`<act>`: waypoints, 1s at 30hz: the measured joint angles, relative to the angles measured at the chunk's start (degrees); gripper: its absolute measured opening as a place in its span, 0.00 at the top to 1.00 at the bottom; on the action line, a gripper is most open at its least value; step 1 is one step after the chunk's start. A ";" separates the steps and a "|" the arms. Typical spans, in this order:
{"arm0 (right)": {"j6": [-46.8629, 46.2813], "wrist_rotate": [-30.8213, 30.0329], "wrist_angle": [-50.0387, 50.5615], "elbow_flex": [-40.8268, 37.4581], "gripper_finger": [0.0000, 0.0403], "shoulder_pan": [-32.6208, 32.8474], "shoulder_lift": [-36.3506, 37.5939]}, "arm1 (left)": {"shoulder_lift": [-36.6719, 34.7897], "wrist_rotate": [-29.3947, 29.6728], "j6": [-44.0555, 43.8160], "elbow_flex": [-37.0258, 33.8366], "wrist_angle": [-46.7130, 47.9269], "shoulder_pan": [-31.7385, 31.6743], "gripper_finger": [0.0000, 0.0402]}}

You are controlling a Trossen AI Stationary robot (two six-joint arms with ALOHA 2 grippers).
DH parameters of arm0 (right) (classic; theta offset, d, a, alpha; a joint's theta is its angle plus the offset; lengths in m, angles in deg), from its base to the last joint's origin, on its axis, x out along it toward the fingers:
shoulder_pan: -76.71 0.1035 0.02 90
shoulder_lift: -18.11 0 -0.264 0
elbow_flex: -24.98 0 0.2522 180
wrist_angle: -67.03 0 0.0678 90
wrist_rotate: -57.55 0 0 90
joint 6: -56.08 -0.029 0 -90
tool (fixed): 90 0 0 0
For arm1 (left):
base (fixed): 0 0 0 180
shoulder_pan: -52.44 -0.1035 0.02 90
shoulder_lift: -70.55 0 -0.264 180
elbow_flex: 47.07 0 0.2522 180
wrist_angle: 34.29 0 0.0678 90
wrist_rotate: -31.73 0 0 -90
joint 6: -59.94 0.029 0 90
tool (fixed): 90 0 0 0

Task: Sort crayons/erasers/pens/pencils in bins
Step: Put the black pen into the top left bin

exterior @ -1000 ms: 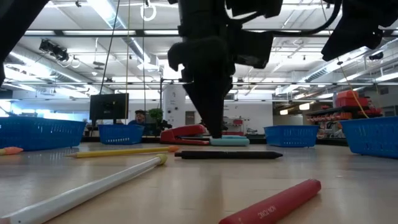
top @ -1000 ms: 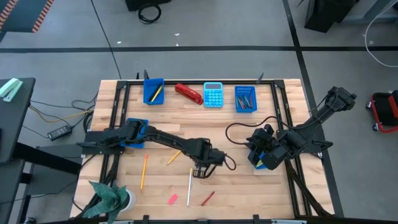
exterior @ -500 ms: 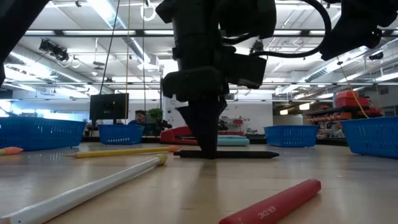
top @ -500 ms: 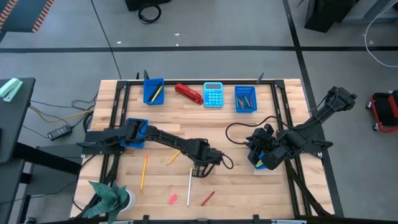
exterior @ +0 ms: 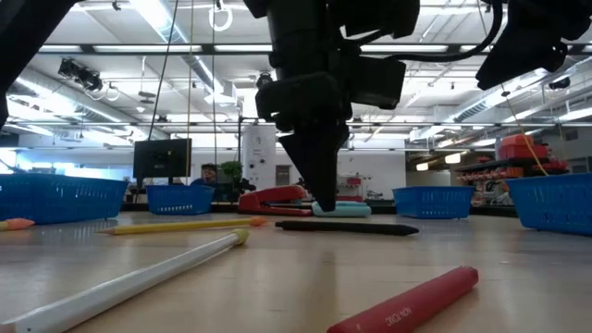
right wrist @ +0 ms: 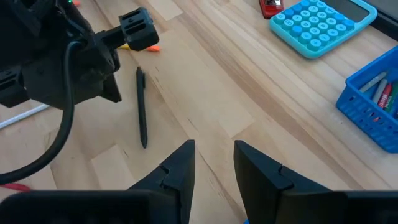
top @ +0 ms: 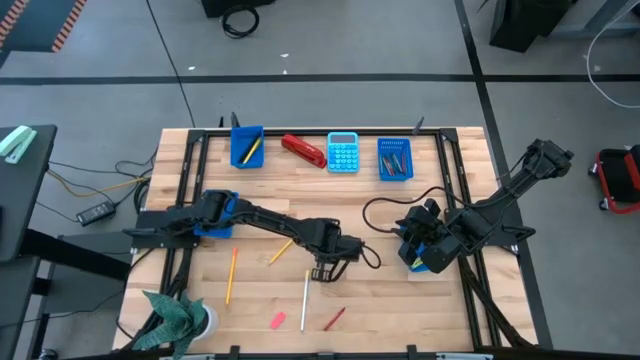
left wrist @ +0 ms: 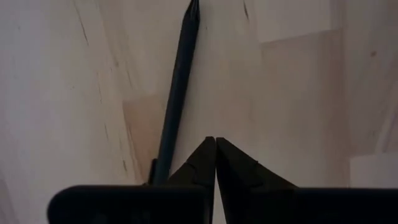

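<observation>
On the wooden counter (top: 400,215) my left hand (left wrist: 215,144) hangs over the middle with its fingers pressed together on nothing, the black pen (left wrist: 177,87) lying flat just beside the tips, while my right hand (right wrist: 212,149) waits spread near the right-side bin. I judge the pen light, stiff, smooth and apt to roll, so I'd pinch across its barrel mid-length. Whether a fingertip touches it I cannot quite tell.
</observation>
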 joint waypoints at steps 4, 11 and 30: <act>0.02 0.00 0.00 0.00 0.71 0.00 0.00 | 0.00 0.05 1.96 0.00 0.00 -0.10 0.94; 0.44 0.00 0.00 0.00 0.71 0.01 0.00 | 0.00 4.51 3.63 0.00 0.08 -1.07 0.95; 0.70 -0.20 0.00 0.02 0.71 0.00 0.00 | -0.04 2.34 11.20 -0.20 -3.61 -2.23 0.94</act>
